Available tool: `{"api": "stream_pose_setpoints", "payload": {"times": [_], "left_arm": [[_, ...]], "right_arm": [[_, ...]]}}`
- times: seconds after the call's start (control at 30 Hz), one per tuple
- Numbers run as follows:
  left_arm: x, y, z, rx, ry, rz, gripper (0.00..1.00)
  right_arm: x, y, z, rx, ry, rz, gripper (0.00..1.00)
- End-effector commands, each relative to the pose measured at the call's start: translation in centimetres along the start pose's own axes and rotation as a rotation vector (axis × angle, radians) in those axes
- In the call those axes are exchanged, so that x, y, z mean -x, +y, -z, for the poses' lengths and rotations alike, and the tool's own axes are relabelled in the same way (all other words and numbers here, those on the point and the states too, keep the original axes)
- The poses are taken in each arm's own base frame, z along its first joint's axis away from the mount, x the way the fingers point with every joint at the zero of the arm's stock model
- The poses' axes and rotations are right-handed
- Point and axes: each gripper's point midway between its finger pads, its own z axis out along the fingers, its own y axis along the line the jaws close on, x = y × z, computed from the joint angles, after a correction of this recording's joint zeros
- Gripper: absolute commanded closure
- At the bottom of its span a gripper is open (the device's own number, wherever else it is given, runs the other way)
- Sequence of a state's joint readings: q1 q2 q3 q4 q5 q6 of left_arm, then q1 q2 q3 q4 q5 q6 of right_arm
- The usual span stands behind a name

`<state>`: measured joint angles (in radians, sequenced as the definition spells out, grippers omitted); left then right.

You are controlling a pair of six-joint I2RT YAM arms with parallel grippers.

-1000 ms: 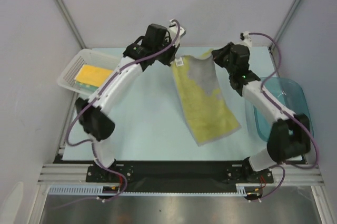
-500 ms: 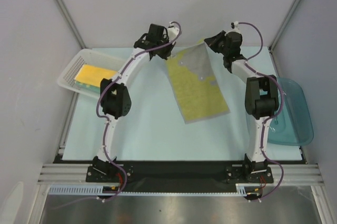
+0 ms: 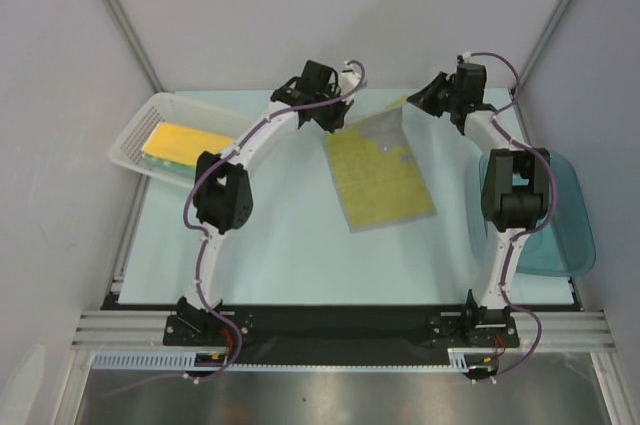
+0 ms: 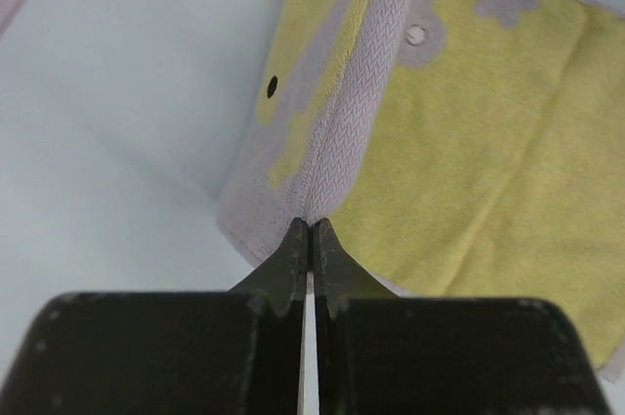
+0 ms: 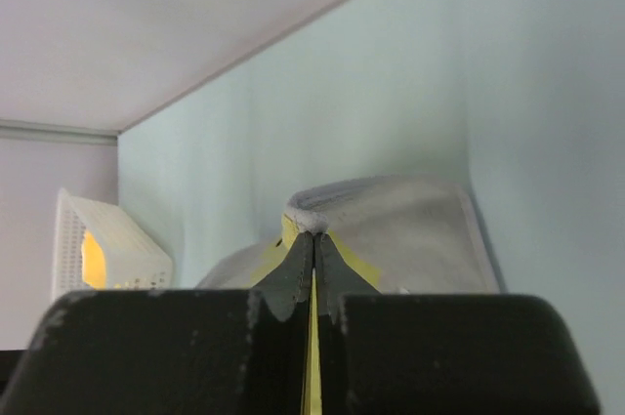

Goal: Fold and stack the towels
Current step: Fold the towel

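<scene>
A pale yellow towel (image 3: pixel 385 177) with grey patches lies lengthwise on the table, its far end raised. My left gripper (image 3: pixel 332 127) is shut on its far left corner. In the left wrist view the shut tips (image 4: pixel 310 226) pinch the grey woven edge of the towel (image 4: pixel 469 142). My right gripper (image 3: pixel 412 105) is shut on the far right corner. In the right wrist view its tips (image 5: pixel 313 236) clamp a bunched grey corner of the towel (image 5: pixel 410 229). A folded yellow towel (image 3: pixel 178 145) lies in the basket over a green one.
The white mesh basket (image 3: pixel 130 140) stands at the far left of the table and also shows in the right wrist view (image 5: pixel 117 234). A blue translucent tub (image 3: pixel 575 195) sits at the right edge, beside the right arm. The grey back wall is just behind both grippers.
Both arms have come down near the back wall and drawn the towel away from the near edge. The towel's far end has come down lower, and the grippers have shifted a little to the right.
</scene>
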<state>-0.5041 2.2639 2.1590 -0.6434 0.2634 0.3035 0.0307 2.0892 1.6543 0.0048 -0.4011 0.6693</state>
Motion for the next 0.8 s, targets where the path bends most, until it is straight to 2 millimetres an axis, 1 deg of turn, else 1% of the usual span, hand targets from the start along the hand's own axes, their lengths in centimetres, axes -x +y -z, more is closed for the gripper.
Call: {"api": "stream_pose_setpoints", "payload": {"times": [0.0, 0.03, 0.1, 0.17, 0.23, 0.27, 0.3, 0.33, 0.37, 0.4, 0.43, 0.47, 0.5, 0.53, 0.57, 0.6, 0.63, 0.67, 0.7, 0.77], "left_arm": [[2.7, -1.8, 2.9, -0.019, -0.063, -0.015, 0.99], [2.4, -2.3, 2.7, -0.023, -0.052, -0.018, 1.0], [2.0, -2.6, 2.8, -0.026, -0.04, -0.02, 1.0], [1.7, -3.2, 3.0, -0.035, -0.029, -0.017, 1.0], [1.4, -3.8, 3.1, -0.042, -0.017, -0.02, 1.0], [1.6, -4.0, 3.5, -0.041, -0.019, -0.022, 1.0], [1.0, -5.0, 3.8, -0.054, 0.001, -0.027, 1.0], [1.3, -5.0, 4.2, -0.052, -0.007, -0.029, 1.0], [1.3, -5.4, 4.4, -0.058, -0.007, -0.028, 1.0], [0.8, -5.8, 4.5, -0.065, 0.004, -0.023, 1.0], [0.7, -6.2, 4.6, -0.072, 0.005, -0.024, 1.0], [1.1, -6.8, 5.2, -0.077, -0.006, -0.025, 1.0], [0.5, -7.2, 5.1, -0.081, 0.001, -0.018, 1.0], [0.4, -7.9, 5.2, -0.097, -0.003, -0.012, 1.0], [0.8, -8.9, 5.7, -0.112, -0.017, -0.008, 1.0], [-0.1, -9.7, 5.3, -0.125, -0.003, -0.005, 1.0], [-0.3, -10.2, 5.3, -0.129, 0.0, -0.005, 1.0], [-0.7, -11.2, 5.1, -0.138, 0.009, -0.01, 1.0], [-1.6, -11.7, 4.9, -0.144, 0.026, -0.009, 1.0], [-2.5, -12.6, 4.7, -0.158, 0.045, 0.005, 1.0]], "right_arm": [[-1.1, 0.3, 3.4, -0.022, 0.089, 0.046, 1.0], [-2.1, -0.1, 3.7, -0.03, 0.122, 0.041, 1.0], [-2.5, -0.2, 4.2, -0.037, 0.141, 0.056, 1.0], [-3.7, -1.2, 4.9, -0.078, 0.186, 0.046, 1.0], [-4.4, -1.4, 5.7, -0.099, 0.212, 0.061, 1.0], [-4.7, -1.9, 6.1, -0.116, 0.221, 0.064, 1.0], [-5.1, -1.9, 7.5, -0.149, 0.232, 0.074, 1.0], [-5.2, -2.0, 7.5, -0.151, 0.234, 0.073, 1.0], [-5.6, -2.2, 8.1, -0.165, 0.253, 0.076, 1.0], [-5.6, -2.0, 8.7, -0.174, 0.256, 0.083, 1.0], [-5.6, -2.0, 9.1, -0.182, 0.259, 0.086, 1.0], [-6.3, -2.5, 9.6, -0.202, 0.279, 0.085, 1.0], [-6.2, -2.2, 10.3, -0.204, 0.272, 0.099, 1.0], [-6.3, -2.4, 10.6, -0.214, 0.273, 0.105, 1.0], [-7.0, -3.1, 11.1, -0.242, 0.289, 0.1, 1.0], [-6.9, -2.9, 11.7, -0.242, 0.282, 0.109, 1.0], [-7.4, -3.1, 11.9, -0.243, 0.289, 0.105, 1.0], [-7.6, -3.1, 12.1, -0.237, 0.29, 0.103, 1.0], [-8.6, -3.7, 12.4, -0.248, 0.308, 0.094, 1.0], [-9.1, -3.7, 13.0, -0.246, 0.311, 0.097, 1.0]]}}
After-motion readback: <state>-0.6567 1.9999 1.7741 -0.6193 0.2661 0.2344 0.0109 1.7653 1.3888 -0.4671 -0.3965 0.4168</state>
